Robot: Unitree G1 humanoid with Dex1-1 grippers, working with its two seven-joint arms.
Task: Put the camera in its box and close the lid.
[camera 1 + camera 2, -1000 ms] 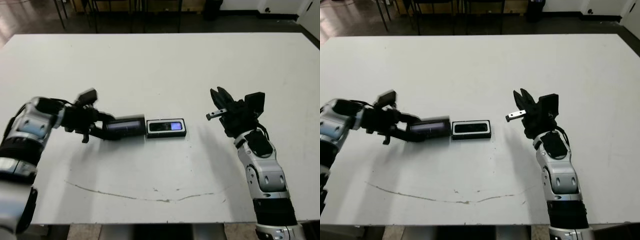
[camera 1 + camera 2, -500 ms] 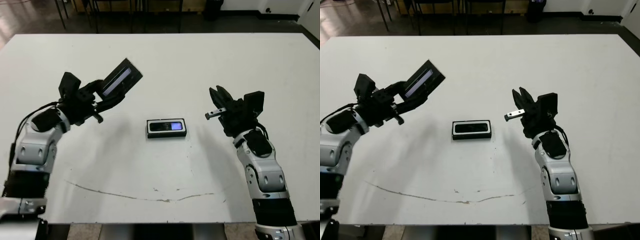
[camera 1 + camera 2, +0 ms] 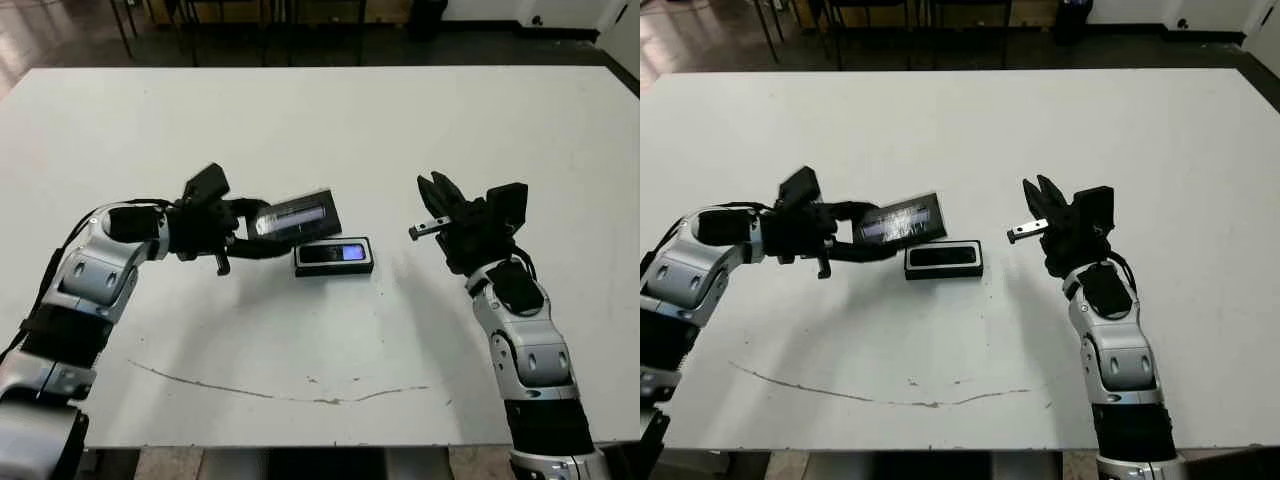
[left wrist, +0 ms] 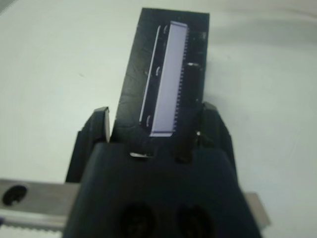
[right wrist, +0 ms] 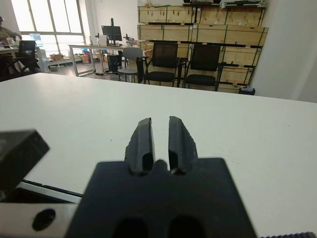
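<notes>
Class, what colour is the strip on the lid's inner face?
Pale lilac-grey on the black lid, clearest in the left wrist view.

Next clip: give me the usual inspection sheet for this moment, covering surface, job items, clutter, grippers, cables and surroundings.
Surface: white table, with a thin dark curved scuff line near the robot's edge.
Job's things: camera lies in the box at mid-table, bluish patch facing up. The lid is held raised and tilted just beyond the box's left end, grey-blue strip showing; not closed.
Clutter: nothing seen.
Grippers: left gripper has its jaws shut on the lid's end. Right gripper hovers to the right of the box, jaws nearly together, holding nothing.
Cables: a dark cable runs along the left arm.
Surroundings: chairs, desks and wooden crates beyond the table.
</notes>
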